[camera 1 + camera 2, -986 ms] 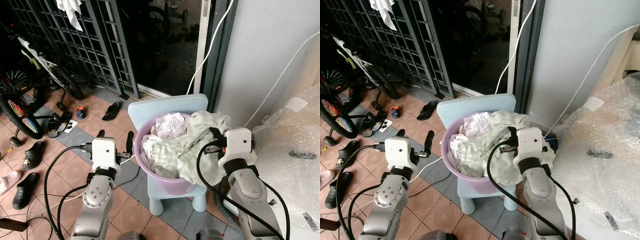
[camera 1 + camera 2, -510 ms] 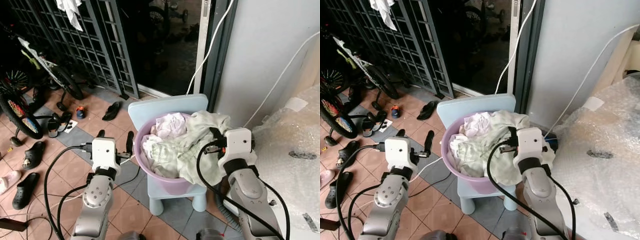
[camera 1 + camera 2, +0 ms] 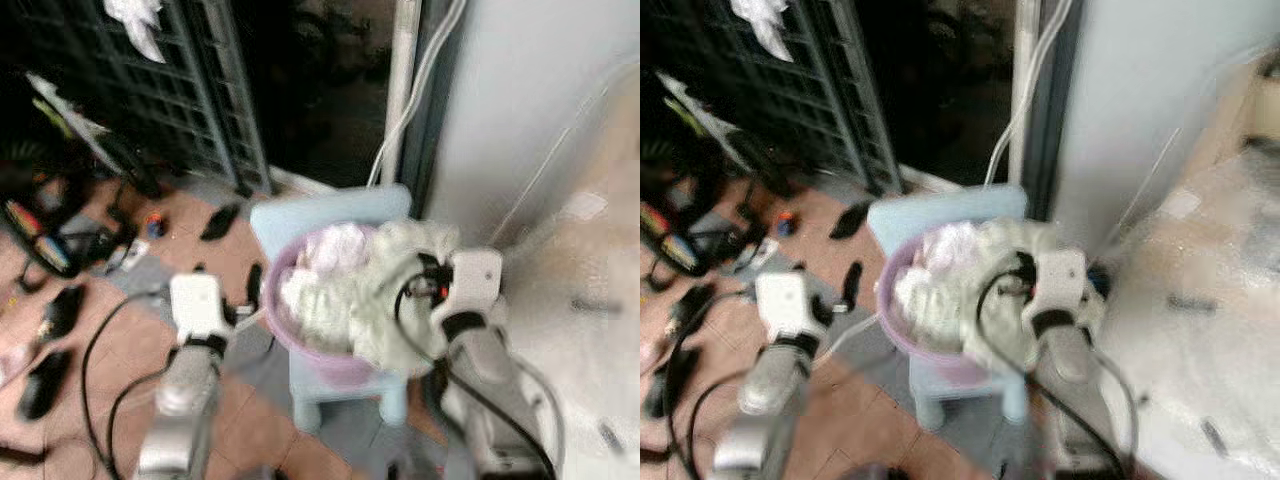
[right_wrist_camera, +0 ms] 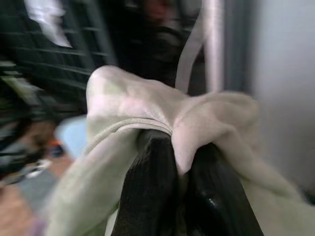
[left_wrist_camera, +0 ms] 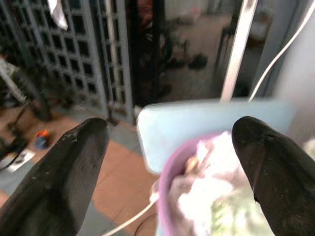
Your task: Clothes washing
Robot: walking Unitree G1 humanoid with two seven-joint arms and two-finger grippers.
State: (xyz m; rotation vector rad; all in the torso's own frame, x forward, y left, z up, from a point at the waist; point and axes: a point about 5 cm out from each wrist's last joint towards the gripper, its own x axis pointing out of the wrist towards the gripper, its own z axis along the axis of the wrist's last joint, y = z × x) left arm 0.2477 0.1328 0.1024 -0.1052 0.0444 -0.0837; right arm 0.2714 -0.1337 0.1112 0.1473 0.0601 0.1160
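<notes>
A round lilac plastic basin (image 3: 330, 362) heaped with pale crumpled laundry sits on a small light-blue plastic chair (image 3: 330, 212), and everything else is best placed from that basin. The head views are blurred, so fine detail is lost. The right tool (image 4: 179, 162) is at the basin's right rim, its two black fingers pinched together on a fold of a soft pale-green cloth garment (image 4: 147, 110) that spills over that edge; the wrist view shows the fabric bunched tightly over the fingertips. The right arm is bent, its forearm rising from below toward the rim. The left tool (image 5: 172, 147) hovers just beside the basin's left side, fingers spread wide apart and holding nothing, aimed level and forward toward the chair back and the door. The garment looks light and limp; it will probably drape, stretch and drag neighbouring pieces, so a pinch on a thick gathered fold seems safer than a thin edge, which could slip free.
</notes>
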